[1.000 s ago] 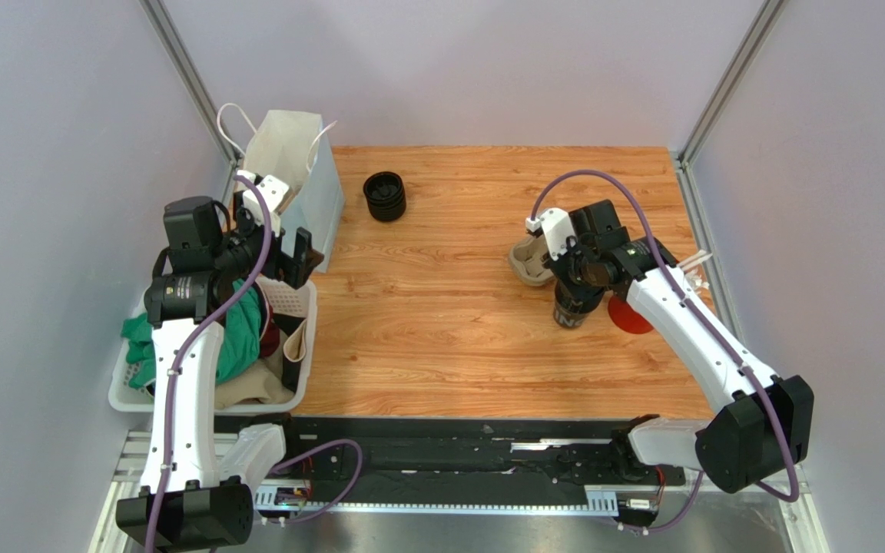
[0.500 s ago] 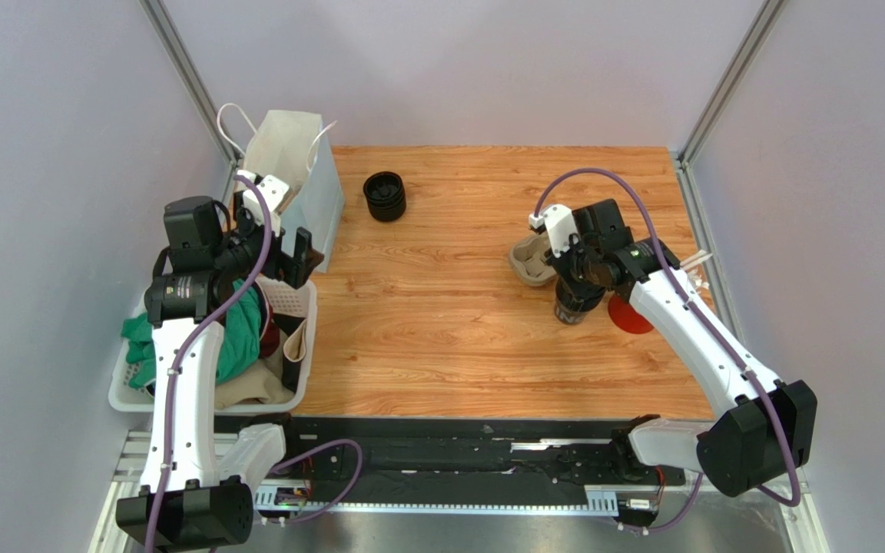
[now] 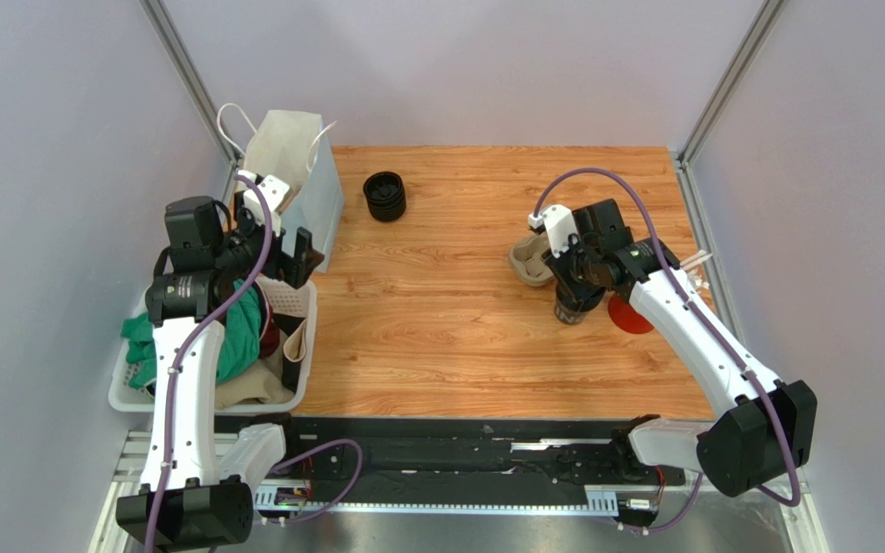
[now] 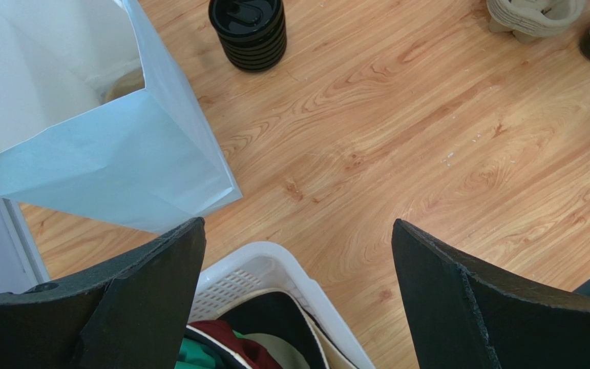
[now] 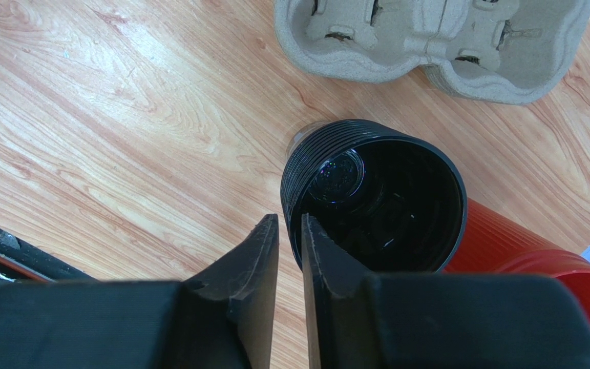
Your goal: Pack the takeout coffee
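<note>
A stack of black cup lids stands at the back of the table beside the white paper bag; it also shows in the left wrist view [image 4: 248, 31]. The cardboard cup tray [image 3: 528, 263] lies right of centre, with its wells showing in the right wrist view [image 5: 429, 38]. My right gripper [image 3: 580, 282] [image 5: 289, 223] is opening at the rim of a lidless black cup [image 5: 375, 204], one finger inside and one outside. My left gripper [image 3: 295, 259] [image 4: 298, 292] is open and empty over the basket's corner.
A red cup [image 5: 536, 254] stands upright beside the lidless cup. A white paper bag [image 3: 291, 161] stands at the back left. A white basket [image 4: 275, 269] of clothes sits at the table's left edge. Metal frame posts flank the table.
My right gripper has risen slightly and started to open at the lidless black cup's rim. The left arm has not moved.
</note>
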You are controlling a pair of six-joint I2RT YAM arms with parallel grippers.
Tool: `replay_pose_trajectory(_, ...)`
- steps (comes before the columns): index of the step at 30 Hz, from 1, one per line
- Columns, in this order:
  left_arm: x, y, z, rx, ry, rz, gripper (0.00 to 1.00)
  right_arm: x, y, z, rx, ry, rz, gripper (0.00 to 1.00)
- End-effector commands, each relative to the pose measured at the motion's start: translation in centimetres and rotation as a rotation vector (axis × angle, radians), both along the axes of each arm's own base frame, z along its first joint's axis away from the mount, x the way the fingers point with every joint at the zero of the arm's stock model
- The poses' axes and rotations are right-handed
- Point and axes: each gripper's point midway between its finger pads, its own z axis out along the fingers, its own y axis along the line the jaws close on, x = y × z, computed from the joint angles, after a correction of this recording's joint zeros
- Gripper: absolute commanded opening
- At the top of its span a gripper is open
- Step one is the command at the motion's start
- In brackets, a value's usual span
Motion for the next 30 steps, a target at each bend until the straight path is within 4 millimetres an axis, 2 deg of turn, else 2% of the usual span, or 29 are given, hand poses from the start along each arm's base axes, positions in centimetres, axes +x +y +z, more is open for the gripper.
replay_pose_trajectory(1, 0.4, -0.2, 0.4, -0.012, -0.021, -0.006, 0.99, 0.6, 0.2, 0.1, 0.008, -0.017, -0.001, 0.26)
replay_pose_trajectory(7, 0.4, -0.1, 0.3, -0.013, -0.019, -0.004, 0.99, 0.8, -0.1, -0.3, -0.006, -0.01, -0.012, 0.25)
replay_pose_trajectory(19, 0.4, -0.2, 0.3, -0.014, -0.017, -0.007, 0.99, 0.7, 0.1, 0.1, 0.006, -0.021, -0.009, 0.13)
replay_pose_trajectory(30, 0.4, -0.2, 0.2, -0.016, -0.014, -0.01, 0.99, 0.7, 0.1, 1.1, 0.02, -0.052, -0.009, 0.06)
